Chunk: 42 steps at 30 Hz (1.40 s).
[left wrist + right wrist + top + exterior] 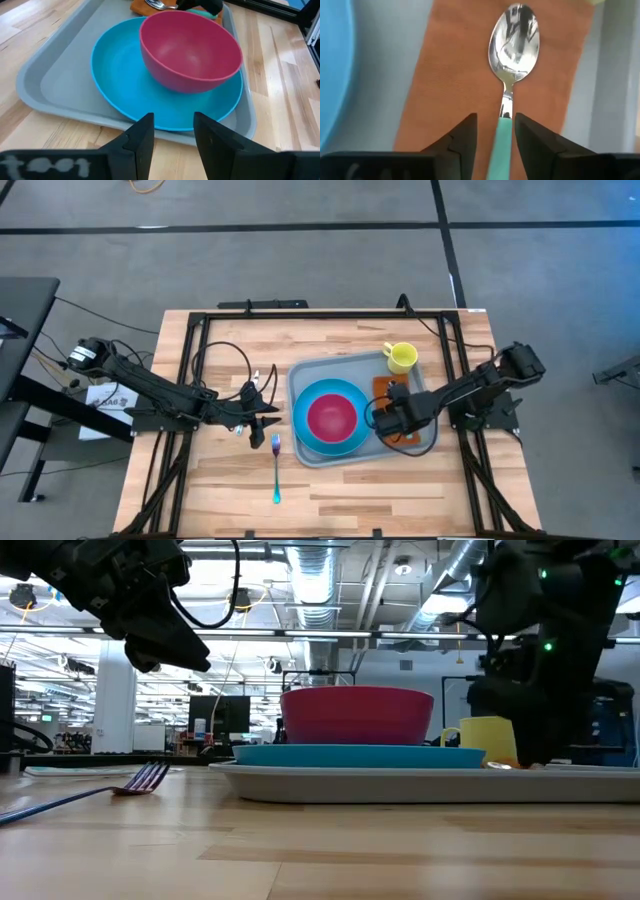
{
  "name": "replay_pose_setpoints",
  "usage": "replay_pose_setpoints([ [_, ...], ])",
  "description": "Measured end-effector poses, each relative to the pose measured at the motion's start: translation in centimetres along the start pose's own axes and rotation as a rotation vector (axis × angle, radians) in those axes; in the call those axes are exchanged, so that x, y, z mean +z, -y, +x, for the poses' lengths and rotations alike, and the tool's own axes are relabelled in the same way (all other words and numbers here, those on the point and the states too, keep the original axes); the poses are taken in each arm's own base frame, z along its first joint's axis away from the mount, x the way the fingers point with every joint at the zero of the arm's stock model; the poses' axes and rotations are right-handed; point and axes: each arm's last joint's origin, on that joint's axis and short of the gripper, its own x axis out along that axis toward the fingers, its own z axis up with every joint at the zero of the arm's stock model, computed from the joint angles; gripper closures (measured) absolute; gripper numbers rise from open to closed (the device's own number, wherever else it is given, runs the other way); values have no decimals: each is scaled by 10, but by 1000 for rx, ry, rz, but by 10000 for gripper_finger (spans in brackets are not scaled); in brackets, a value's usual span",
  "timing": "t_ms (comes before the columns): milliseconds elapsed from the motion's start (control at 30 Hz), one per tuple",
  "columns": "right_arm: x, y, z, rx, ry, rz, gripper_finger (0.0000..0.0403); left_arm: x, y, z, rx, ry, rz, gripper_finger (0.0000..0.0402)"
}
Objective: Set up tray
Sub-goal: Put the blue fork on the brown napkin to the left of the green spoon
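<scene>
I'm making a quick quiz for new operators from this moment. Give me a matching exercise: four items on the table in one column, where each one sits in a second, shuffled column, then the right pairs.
Things:
1. pink bowl
2. spoon
3. fork
4. yellow cup

Places:
A. on the bare wooden table, outside the tray
B. on the orange napkin
C. on the blue plate
D. in the tray's far corner on the right arm's side

Pairs: 1-C, 2-B, 3-A, 4-D
</scene>
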Motion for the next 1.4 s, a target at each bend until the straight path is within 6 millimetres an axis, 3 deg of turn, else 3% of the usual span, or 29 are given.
replay_pose_setpoints([
  [400, 17, -3, -48, 178, 34, -42, 223, -1, 1, 0, -47, -33, -10, 276],
  [633, 23, -14, -72, 301, 149, -106, 202, -13, -2, -1, -85, -206, -95, 276],
  [833, 24, -19, -74, 347, 165, -145, 195, -29, -9, 2, 8, -354, -104, 276],
  [933, 24, -19, -74, 345, 165, -147, 195, -35, -8, 7, -30, -411, 8, 276],
  [1233, 23, -18, -73, 341, 161, -151, 197, -43, -10, 43, -139, -449, 67, 276],
  [1400, 23, -18, -73, 341, 160, -151, 199, -43, -21, 55, -174, -478, 69, 276],
])
